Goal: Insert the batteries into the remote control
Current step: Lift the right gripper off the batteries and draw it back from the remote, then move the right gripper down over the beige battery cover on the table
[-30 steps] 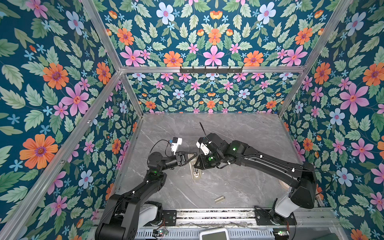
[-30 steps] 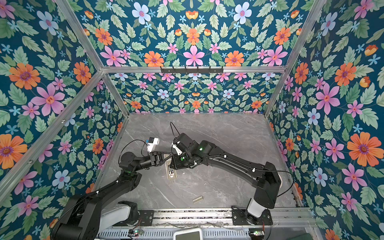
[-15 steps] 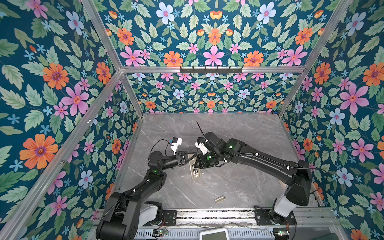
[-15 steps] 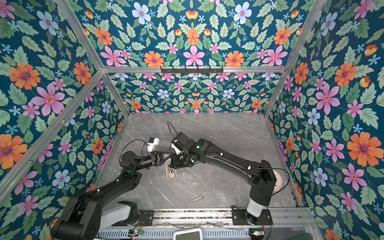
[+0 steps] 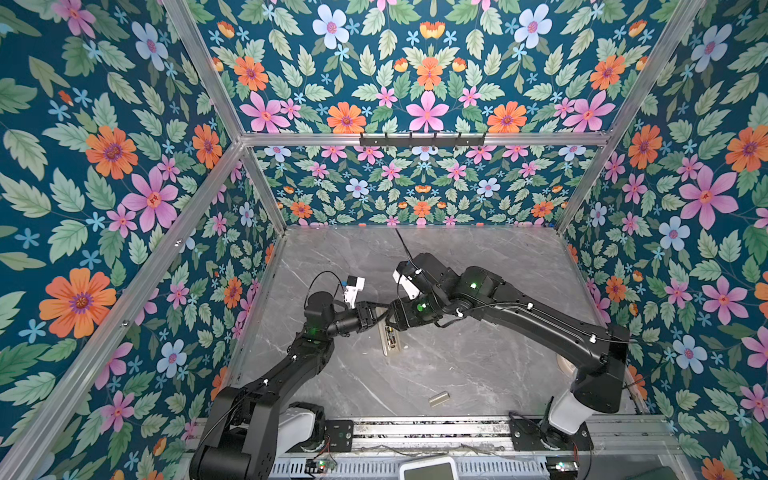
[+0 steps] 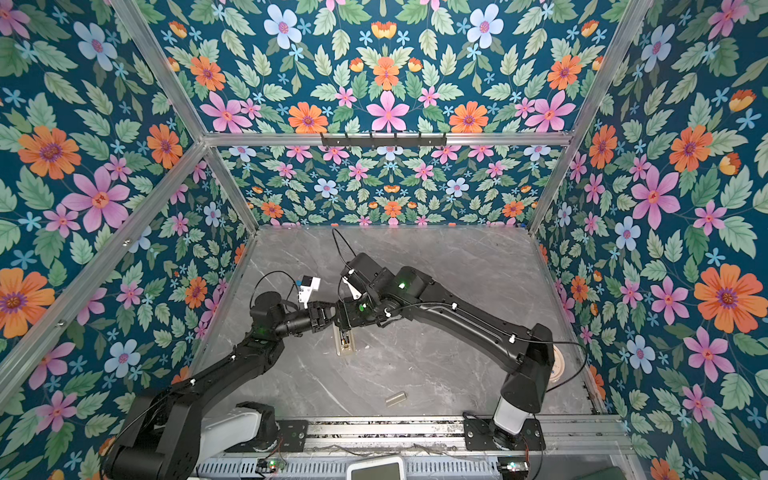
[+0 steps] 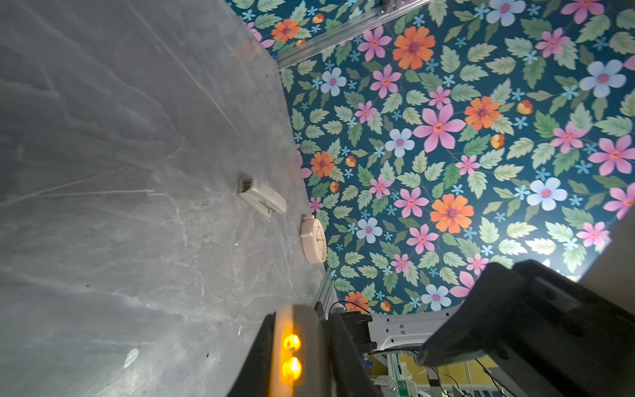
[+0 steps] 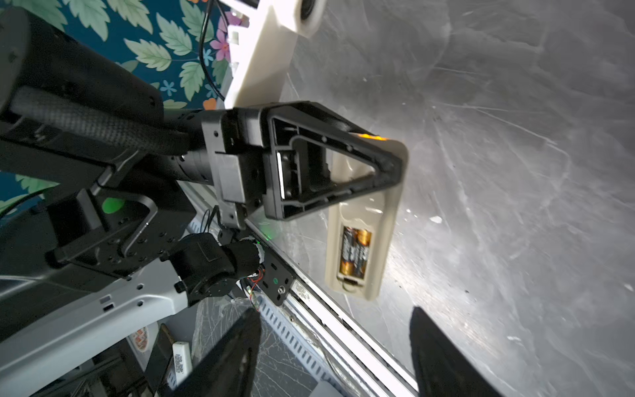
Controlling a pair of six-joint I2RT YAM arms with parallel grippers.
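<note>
The remote control is held back up above the grey table, its compartment uncovered. Two batteries, dark with gold bands, sit side by side inside it. My left gripper is shut on the remote's far end; in the left wrist view that end shows orange glowing spots between the jaws of the left gripper. My right gripper hovers open just off the battery end, holding nothing. In both top views the remote shows below the two grippers, which nearly meet.
A small beige cover plate lies near the front rail. A cream stepped block and a round cream clock sit by the right wall; the clock is partly behind the right arm. Flowered walls enclose the table.
My right gripper's jaws have spread from nearly closed to wide open beside the remote. The left gripper keeps its hold and has come down a little.
</note>
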